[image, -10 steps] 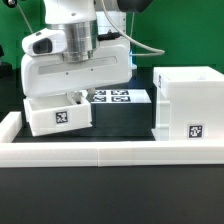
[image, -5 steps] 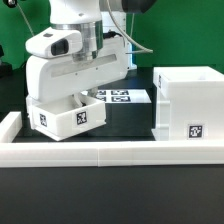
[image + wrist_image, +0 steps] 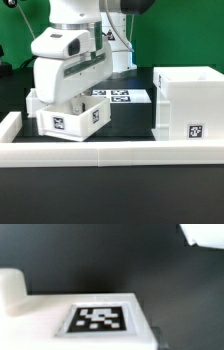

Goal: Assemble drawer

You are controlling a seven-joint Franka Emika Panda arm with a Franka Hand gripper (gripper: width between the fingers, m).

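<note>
A small white drawer tray point(image 3: 68, 120) with black-and-white tags sits at the exterior view's left, turned so two tagged faces show. My gripper point(image 3: 78, 98) comes down into it from above. Its fingers are partly hidden by the tray's wall, and it seems shut on the tray's wall. The large hollow white box point(image 3: 188, 105) stands at the exterior view's right, apart from the tray. The wrist view shows the tray's tagged face point(image 3: 98, 318) close up, with a white raised part point(image 3: 10, 291) beside it. The second tray shows partly behind the gripper at the exterior view's left.
A low white wall point(image 3: 110, 152) runs along the front of the black table. The marker board point(image 3: 125, 97) lies flat behind, between the tray and the box. A green backdrop and cables are behind the arm.
The hand and the small tray have turned together and shifted slightly toward the exterior view's right. A second tagged face of the tray now shows. The large box has not moved.
</note>
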